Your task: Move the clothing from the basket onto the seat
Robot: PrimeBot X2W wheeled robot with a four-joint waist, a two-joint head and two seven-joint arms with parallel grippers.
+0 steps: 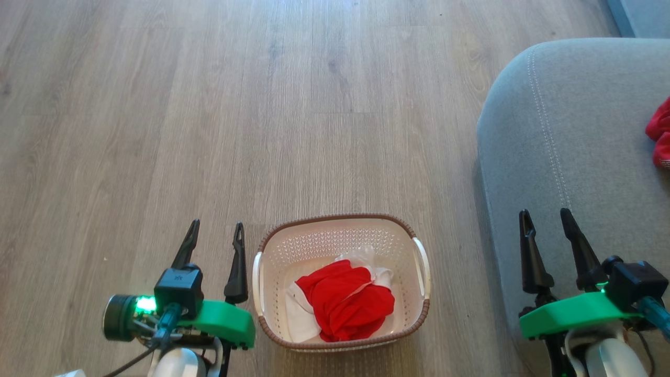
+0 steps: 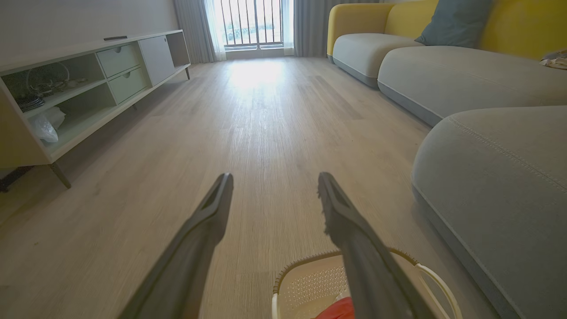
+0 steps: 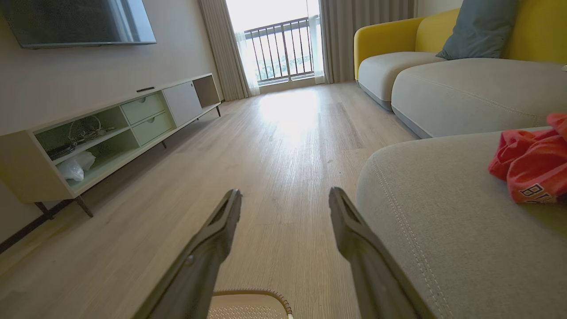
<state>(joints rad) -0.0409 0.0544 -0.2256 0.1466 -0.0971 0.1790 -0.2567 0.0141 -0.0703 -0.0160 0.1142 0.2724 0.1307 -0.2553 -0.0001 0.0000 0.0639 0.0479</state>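
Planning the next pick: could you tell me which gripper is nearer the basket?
Left. The left gripper is beside the basket; the right gripper is farther off, over the seat.

Red garment [image 1: 660, 132] on seat [image 1: 565, 136] — cut by right edge

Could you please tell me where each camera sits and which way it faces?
Head view: on the head, looking down at floor, basket with clothing, and seat; left gripper and right gripper, both open, at bottom corners.
Left wrist view: on the left wrist, looking low over the floor toward the window; own fingers show.
Right wrist view: on the right wrist, facing likewise; own fingers, plus a red garment on the seat.
Shared by both wrist views: basket, seat, cabinet, window.
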